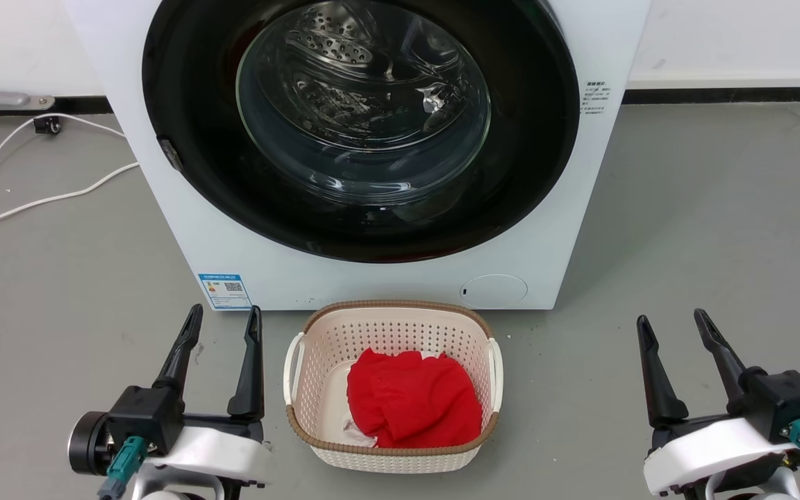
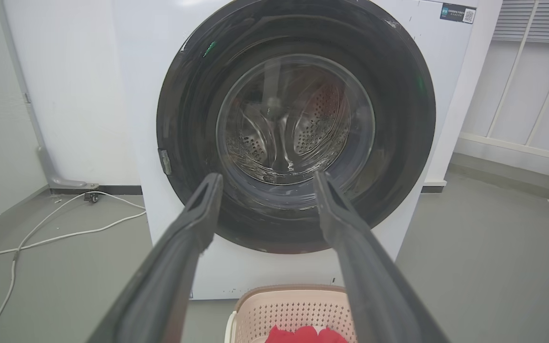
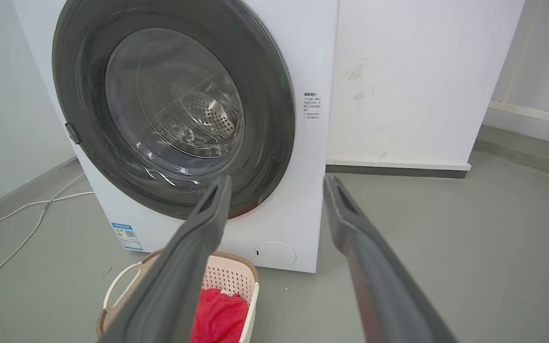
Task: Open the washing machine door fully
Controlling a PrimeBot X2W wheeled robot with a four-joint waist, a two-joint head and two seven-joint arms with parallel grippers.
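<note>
Head view: the washing machine door (image 1: pixel 192 104) is closed flush on the washing machine (image 1: pixel 372 281), far centre. The left hand (image 1: pixel 225 310) and the right hand (image 1: pixel 671 317) are held spread, empty, near. If the glossy rim is gripped shallowly, slipping is likely; the basket (image 1: pixel 393 307) may be struck.

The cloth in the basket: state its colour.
The cloth is red; the head view shows it best.
</note>
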